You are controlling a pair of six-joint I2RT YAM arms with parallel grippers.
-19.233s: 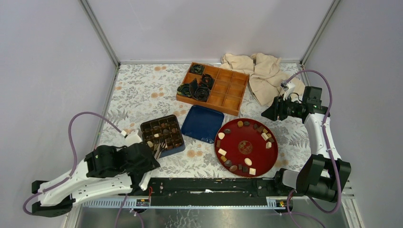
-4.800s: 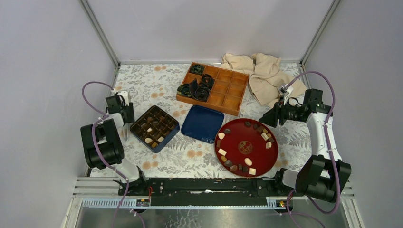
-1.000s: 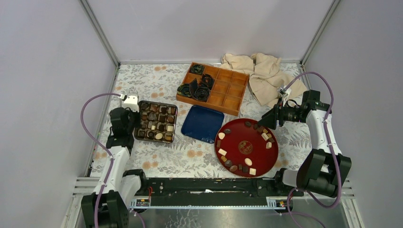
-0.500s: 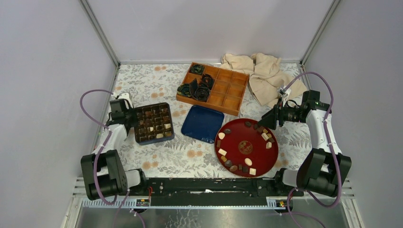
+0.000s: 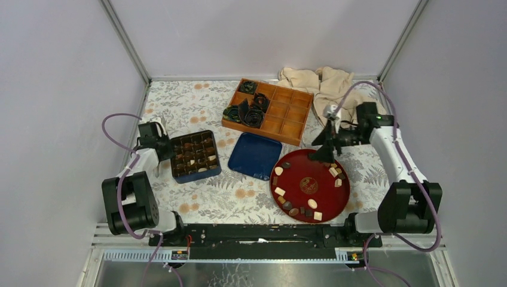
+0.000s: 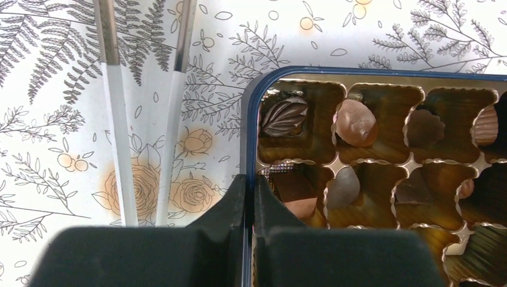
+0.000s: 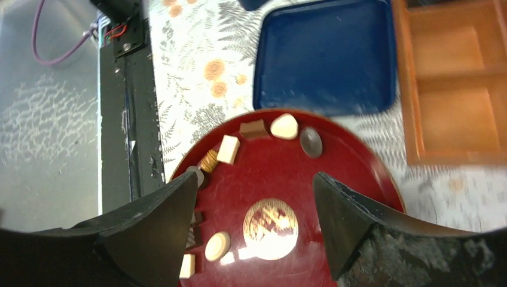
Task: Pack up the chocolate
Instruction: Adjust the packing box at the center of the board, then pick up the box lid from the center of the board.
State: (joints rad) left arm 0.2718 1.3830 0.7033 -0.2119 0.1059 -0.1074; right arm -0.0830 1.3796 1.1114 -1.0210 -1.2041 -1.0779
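Left gripper (image 6: pixel 250 197) is clamped tight on the box (image 5: pixel 195 157) rim, steadying it. Right gripper (image 7: pixel 254 206) hangs wide open and empty over the red plate (image 5: pixel 299 170); next it likely needs to swing left to the blue lid.

The right gripper (image 5: pixel 328 156) now hangs over the far edge of the red plate (image 5: pixel 308 206) — a second ago it sat off the plate's far right rim, and its arm has swung left and in, its cable looping higher over the beige cloth (image 5: pixel 323 89). Its jaws stand wider apart than a second ago.

The blue chocolate box (image 5: pixel 194 156) sits slightly turned from half a second ago and well away from where it lay at the start, when it was nearer the blue lid (image 5: pixel 254 155). The left gripper (image 5: pixel 169 149) — pinched on the box's left wall (image 6: pixel 246 137) — has moved from the near left corner to the table's left side.
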